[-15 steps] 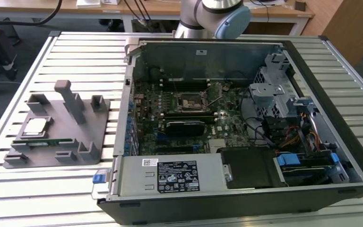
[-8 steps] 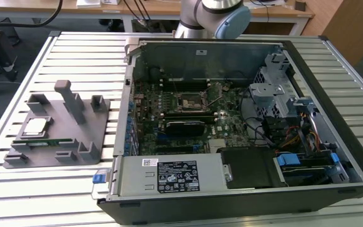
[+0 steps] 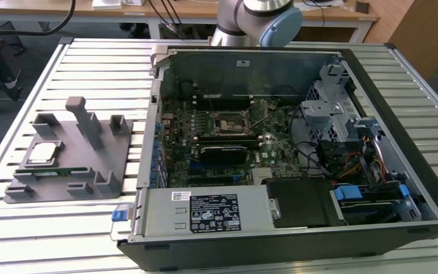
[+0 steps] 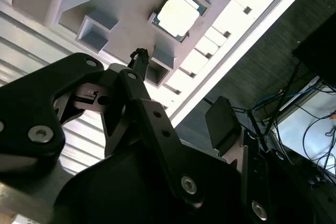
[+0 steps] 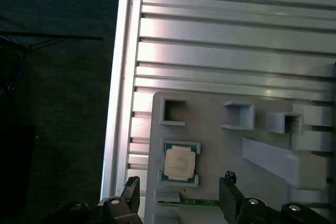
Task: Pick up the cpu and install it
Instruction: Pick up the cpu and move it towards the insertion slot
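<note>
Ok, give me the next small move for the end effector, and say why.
Probably ease the end effector down toward the cpu, with its fingers apart. In the first wrist view the fingers stand open and empty. The cpu lies flat in its pocket on the grey fixture, roughly in line between them and not yet touched.

Print on white label (image 3: pixel 215 212) unreadable

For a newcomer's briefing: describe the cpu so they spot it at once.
At the exterior view's left of the open computer case lies a grey fixture. The cpu sits in it: a flat silver-topped square, unlike the long green memory stick beside it.
</note>
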Controlling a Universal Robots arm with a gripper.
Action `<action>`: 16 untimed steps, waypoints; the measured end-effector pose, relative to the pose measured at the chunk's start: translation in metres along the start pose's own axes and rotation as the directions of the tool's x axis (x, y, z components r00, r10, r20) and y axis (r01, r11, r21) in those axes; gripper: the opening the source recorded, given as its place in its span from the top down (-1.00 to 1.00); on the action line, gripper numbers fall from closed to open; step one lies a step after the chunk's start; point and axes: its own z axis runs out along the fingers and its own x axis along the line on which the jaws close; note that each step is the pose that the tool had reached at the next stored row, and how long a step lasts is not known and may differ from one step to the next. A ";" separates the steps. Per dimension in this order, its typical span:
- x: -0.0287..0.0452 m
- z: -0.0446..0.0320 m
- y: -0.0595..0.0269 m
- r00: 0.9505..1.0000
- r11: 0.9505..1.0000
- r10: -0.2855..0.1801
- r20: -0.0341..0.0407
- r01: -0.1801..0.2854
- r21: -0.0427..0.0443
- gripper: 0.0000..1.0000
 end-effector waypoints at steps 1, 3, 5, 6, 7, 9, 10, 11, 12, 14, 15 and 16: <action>0.0003 0.0004 0.0000 1.000 1.000 -0.001 0.000 0.001 0.000 -0.41; 0.0009 0.0013 -0.0001 1.000 1.000 -0.004 0.000 0.004 0.000 -0.41; 0.0014 0.0021 -0.0001 1.000 1.000 -0.007 0.000 0.007 0.000 -0.41; 0.0016 0.0024 -0.0001 1.000 1.000 -0.008 -0.001 0.008 0.001 -0.41; 0.0017 0.0028 -0.0001 1.000 1.000 -0.009 -0.001 0.009 0.001 -0.41; 0.0022 0.0035 -0.0001 1.000 1.000 -0.012 -0.001 0.012 0.001 -0.41; 0.0025 0.0039 -0.0001 1.000 1.000 -0.013 -0.001 0.013 0.001 -0.41; 0.0027 0.0042 -0.0002 1.000 1.000 -0.014 -0.001 0.014 0.001 -0.41; 0.0030 0.0045 -0.0002 1.000 1.000 -0.015 -0.001 0.015 0.001 -0.41; 0.0037 0.0052 -0.0002 1.000 1.000 -0.017 -0.001 0.017 0.001 -0.41; 0.0038 0.0054 -0.0002 1.000 1.000 -0.018 -0.002 0.018 0.002 -0.41; 0.0040 0.0057 -0.0002 1.000 1.000 -0.019 -0.002 0.019 0.002 -0.41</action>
